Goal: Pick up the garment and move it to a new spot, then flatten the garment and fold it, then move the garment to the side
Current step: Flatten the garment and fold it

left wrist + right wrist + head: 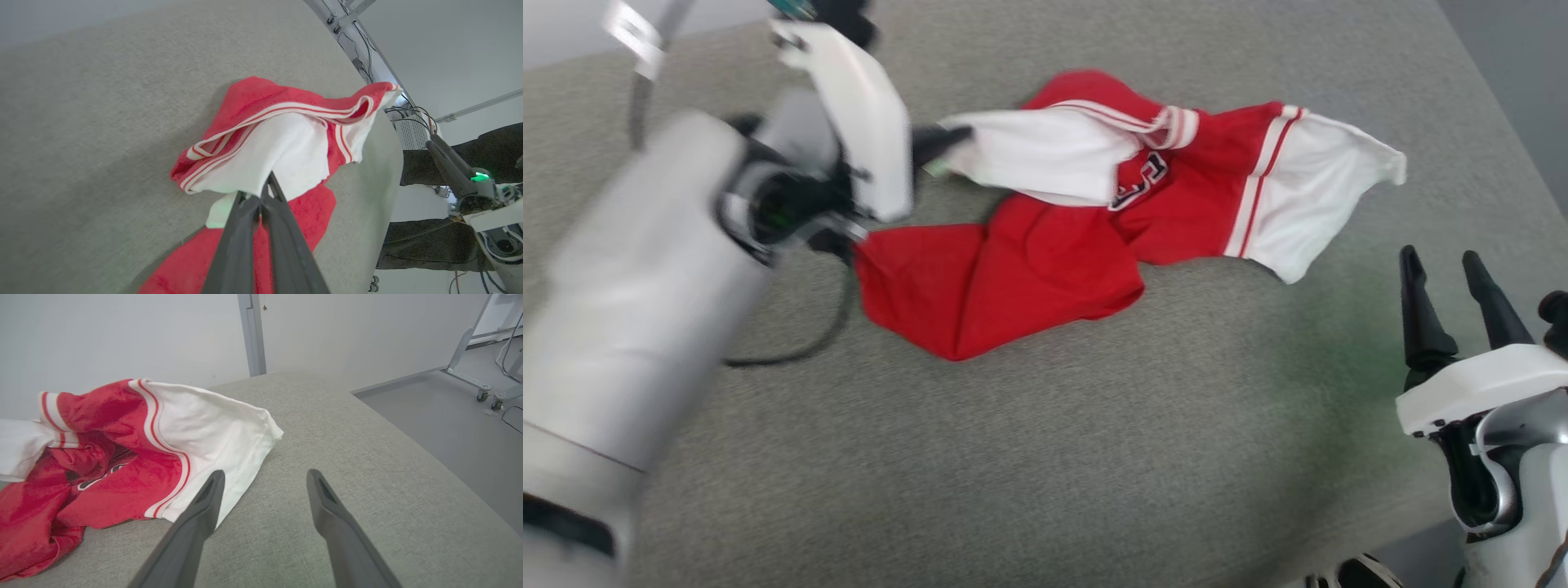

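Left gripper (964, 132) extended, fingers clamped together on the garment (1029, 261). Right gripper (1439, 256) low, fingers spread apart.

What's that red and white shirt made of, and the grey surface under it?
The garment: soft knit fabric, perhaps cotton jersey, matte; it crumples into loose folds, and its striped trim looks ribbed. The grey surface: matte woven cloth like upholstery, with a fine flecked weave.
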You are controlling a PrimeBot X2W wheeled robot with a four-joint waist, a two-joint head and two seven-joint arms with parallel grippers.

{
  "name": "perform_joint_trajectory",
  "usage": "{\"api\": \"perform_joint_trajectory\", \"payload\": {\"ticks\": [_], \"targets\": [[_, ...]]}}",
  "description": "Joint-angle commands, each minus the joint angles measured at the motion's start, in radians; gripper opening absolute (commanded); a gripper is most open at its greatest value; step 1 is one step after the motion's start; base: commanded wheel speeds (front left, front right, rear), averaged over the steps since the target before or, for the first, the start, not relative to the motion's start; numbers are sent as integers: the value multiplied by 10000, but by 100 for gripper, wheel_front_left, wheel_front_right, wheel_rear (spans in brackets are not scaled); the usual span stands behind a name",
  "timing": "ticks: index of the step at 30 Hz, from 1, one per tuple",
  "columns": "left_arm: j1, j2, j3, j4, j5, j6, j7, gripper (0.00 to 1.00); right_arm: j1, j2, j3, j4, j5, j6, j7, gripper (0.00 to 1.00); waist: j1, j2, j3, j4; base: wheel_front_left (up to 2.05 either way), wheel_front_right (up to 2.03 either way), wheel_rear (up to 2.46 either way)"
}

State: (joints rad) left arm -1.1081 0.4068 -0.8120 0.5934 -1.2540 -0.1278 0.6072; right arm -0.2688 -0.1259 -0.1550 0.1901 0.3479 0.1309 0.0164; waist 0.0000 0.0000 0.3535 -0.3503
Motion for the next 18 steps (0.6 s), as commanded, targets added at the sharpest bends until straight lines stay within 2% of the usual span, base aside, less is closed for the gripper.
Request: {"api": "perform_joint_trajectory", "payload": {"ticks": [1, 5, 6, 7, 12, 18], "targets": [[-302, 350, 99, -27, -10, 41, 218, 0, 51, 61, 87, -30, 9, -3, 18, 100, 0, 0, -132, 254, 0, 0, 0], [-621, 1296, 119, 132, 275, 335, 695, 0, -14, 99, 251, -17, 33, -3, 56, 100, 0, 0, -178, 463, 0, 0, 0], [-747, 1800, 79, 267, 500, 475, 871, 0, -32, 109, 363, 5, 66, -3, 67, 100, 0, 0, -169, 514, 0, 0, 0], [-747, 1800, 79, 267, 500, 475, 871, 0, -32, 109, 363, 5, 66, -3, 67, 100, 0, 0, -169, 514, 0, 0, 0], [-688, 2844, -103, 679, 994, 673, 992, 0, 7, 125, 503, 13, 89, -3, 138, 100, 0, 0, -108, 550, 0, 0, 0], [-309, 3696, -617, 1254, 1941, 614, 622, 0, -61, 103, 669, -63, 121, -3, 212, 100, 0, 0, 67, 449, 0, 0, 0]]}}
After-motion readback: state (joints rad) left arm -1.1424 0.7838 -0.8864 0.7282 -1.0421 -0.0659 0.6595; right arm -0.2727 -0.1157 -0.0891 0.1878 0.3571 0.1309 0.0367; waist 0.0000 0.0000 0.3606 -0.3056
